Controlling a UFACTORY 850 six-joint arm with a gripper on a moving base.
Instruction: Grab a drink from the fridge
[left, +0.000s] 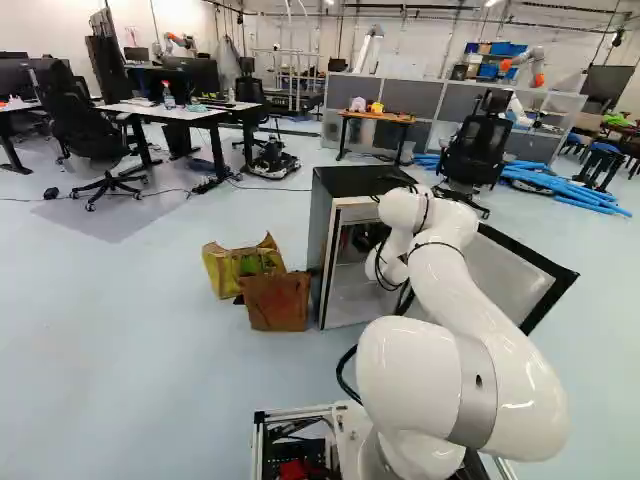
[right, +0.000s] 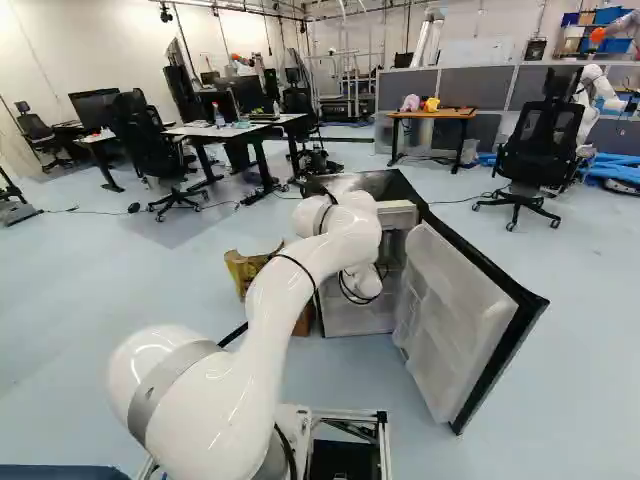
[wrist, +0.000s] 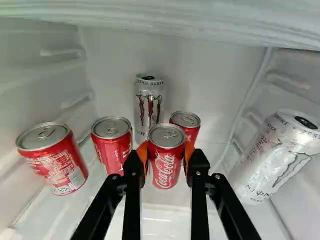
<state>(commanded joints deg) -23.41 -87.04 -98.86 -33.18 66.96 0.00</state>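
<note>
Fridge of ours, a black-topped, grey-sided box with a white interior (left: 318, 235), stands ahead, its black-edged door with pale plastic shelving (right: 450, 310) swung wide to the right. Our glossy white jointed arm (left: 500, 370) reaches into it from the near side. Left of the fridge, on the floor, sit 1 crumpled yellow bag (left: 228, 272) and, nearer, 1 brown bag (left: 277, 305).

Inside, our black gripper with orange pads (wrist: 166, 152) is pinching a short red can with white lettering and a silver lid (wrist: 165, 172), with 1 pad against each side. We cannot tell whether its base has left the fridge floor.

Around it we count 5 more cans: 1 tall silver can with dark print (wrist: 148, 110) at the far wall, 1 tall silver can with grey print (wrist: 277, 160) to the right, and 3 short red ones, 2 to the left (wrist: 112, 145) and 1 just beyond our can (wrist: 192, 131).

We judge the grasp to be the step in hand, about midway. Next we should firm the hold, lift slightly and draw straight back, level, clear of the ceiling and the door. Swinging sideways early could topple a neighbour.
</note>
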